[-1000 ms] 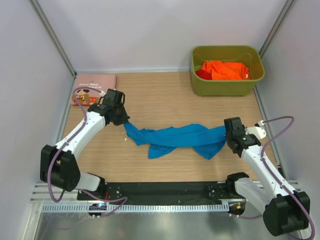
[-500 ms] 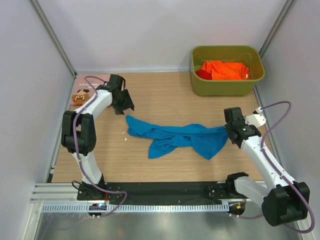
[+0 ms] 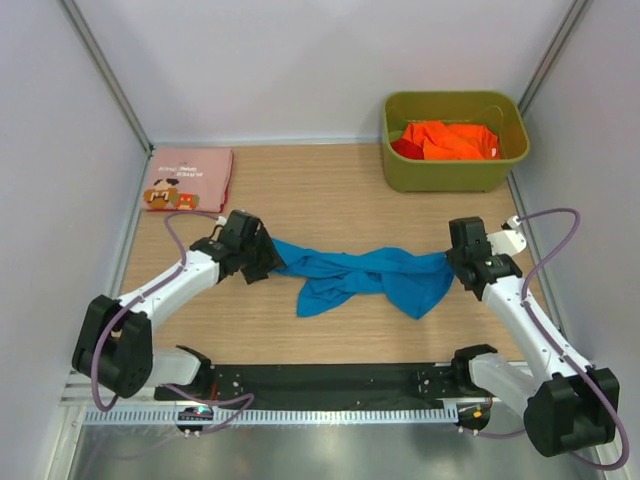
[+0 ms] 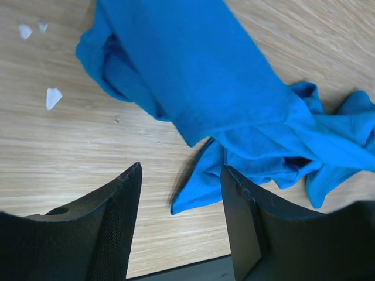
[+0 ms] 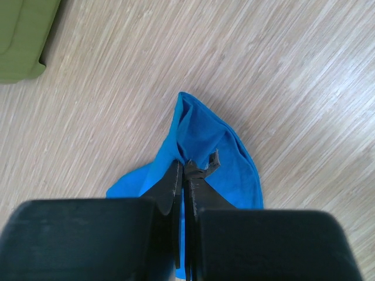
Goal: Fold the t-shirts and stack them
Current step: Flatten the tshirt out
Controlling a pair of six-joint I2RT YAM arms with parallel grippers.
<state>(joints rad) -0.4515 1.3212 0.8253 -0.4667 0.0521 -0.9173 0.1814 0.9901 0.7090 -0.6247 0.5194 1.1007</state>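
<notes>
Because the blue t-shirt [image 3: 355, 278] was limp, light cloth, it lay twisted ropelike across the middle of the bench [image 3: 330, 190]. The right gripper [image 5: 186, 167] pinched its end at frame right. The left gripper [image 4: 180, 178] hung spread and empty at the frame-left end, where a hem looked the best hold.

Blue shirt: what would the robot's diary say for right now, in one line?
left fingers open at left end of crumpled bright blue cloth t-shirt | right fingers shut on its right end | t-shirt unfolded on wooden table
</notes>
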